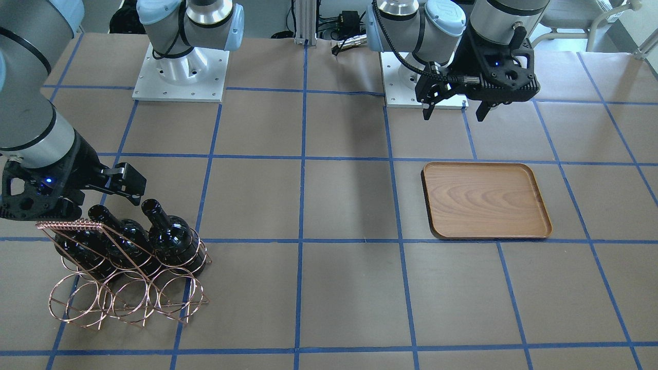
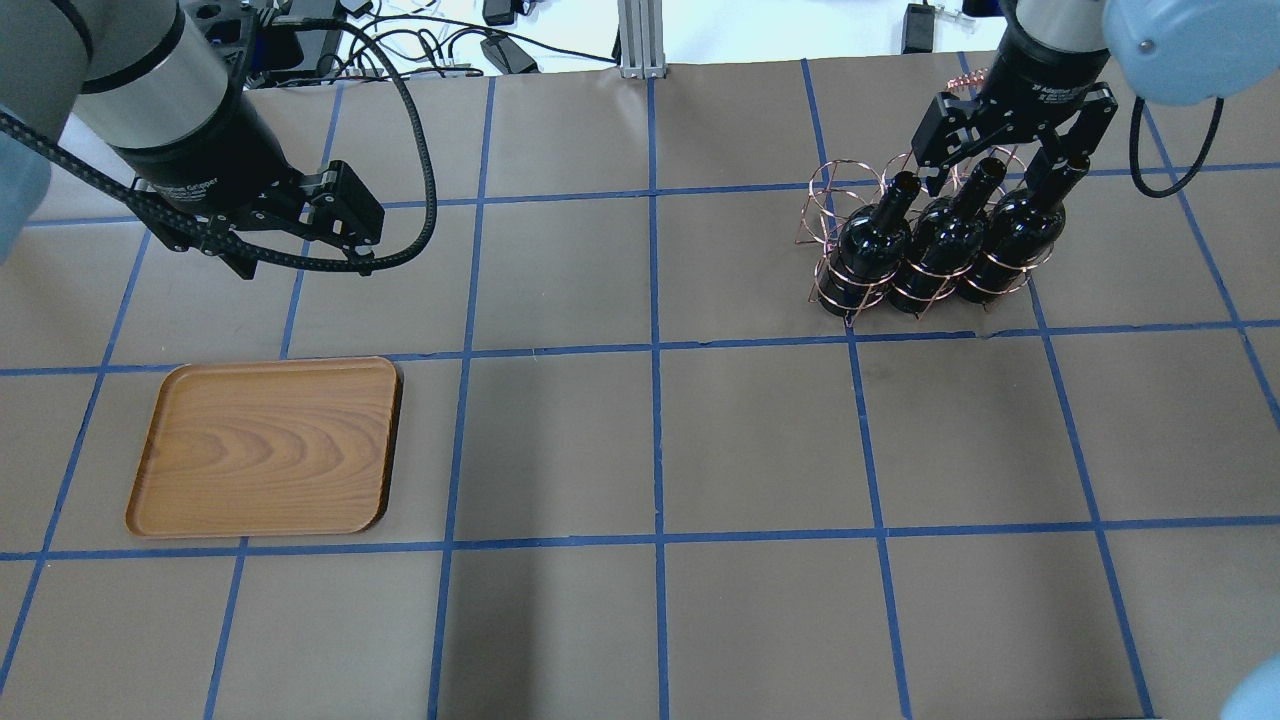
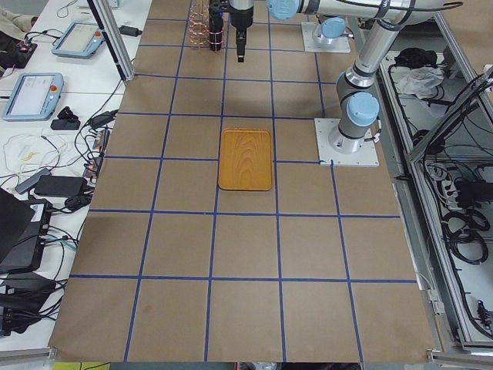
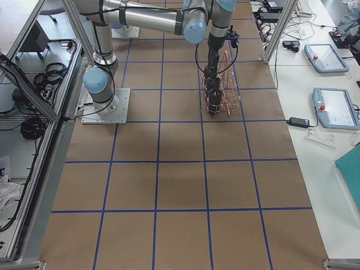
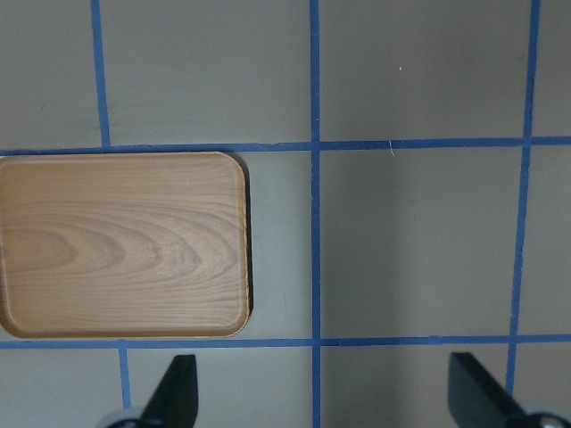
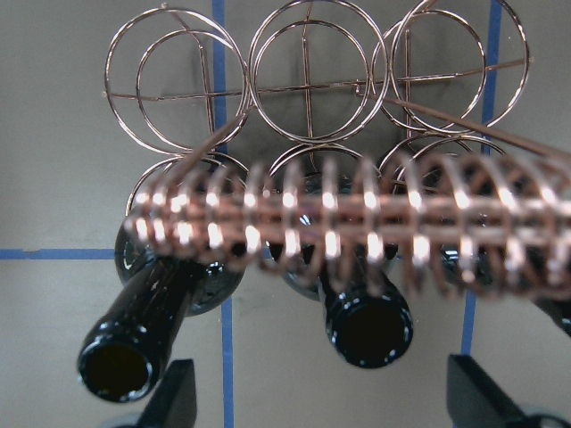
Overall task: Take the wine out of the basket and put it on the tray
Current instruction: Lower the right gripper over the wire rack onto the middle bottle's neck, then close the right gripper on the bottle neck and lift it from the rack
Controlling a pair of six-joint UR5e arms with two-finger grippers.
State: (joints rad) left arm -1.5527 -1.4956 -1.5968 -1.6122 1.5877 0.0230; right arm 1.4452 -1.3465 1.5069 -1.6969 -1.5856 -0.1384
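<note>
Three wine bottles point(image 2: 940, 245) lie tilted in the basket point(image 2: 828, 205) at the counter's point(image 2: 650, 450) far right, the middle neck roughly between the fingers of the spread right tool point(image 2: 1000, 172). It should lower around that neck alone, clear of the coiled handle point(image 6: 357, 223), pinch firmly and draw along the bottle's axis toward the tray point(image 2: 265, 445), near left, beside which the left tool point(image 1: 455, 113) hangs spread.

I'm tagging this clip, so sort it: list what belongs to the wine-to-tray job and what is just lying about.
Job: three wine bottles, the basket holding them, the tray, the open right claw at the necks, the open left claw.
Lying about: two pendants, loose cables.
</note>
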